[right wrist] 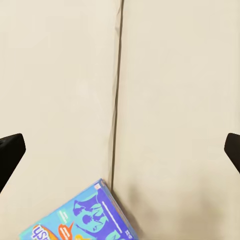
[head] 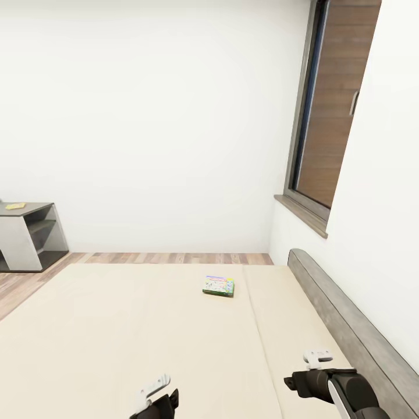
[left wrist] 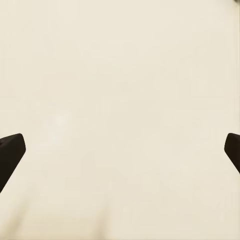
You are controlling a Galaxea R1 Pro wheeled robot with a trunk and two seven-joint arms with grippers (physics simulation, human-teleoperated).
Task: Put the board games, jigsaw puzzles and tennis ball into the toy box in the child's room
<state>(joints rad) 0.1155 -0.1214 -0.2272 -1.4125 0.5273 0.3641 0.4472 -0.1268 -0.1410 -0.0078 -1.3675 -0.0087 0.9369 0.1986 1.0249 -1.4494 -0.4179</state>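
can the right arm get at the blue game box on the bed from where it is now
Probably yes: in the right wrist view the blue game box lies flat on the bed just on the near side of the open right gripper, with nothing between them.

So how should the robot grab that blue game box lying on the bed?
The blue game box lies flat on the mattress, beside the seam, so nothing gets underneath it. Probably best to bring the right tool, already wide open, back over it, come straight down, and pinch across its two long edges. The fit is unclear, since part of the box is cut off.
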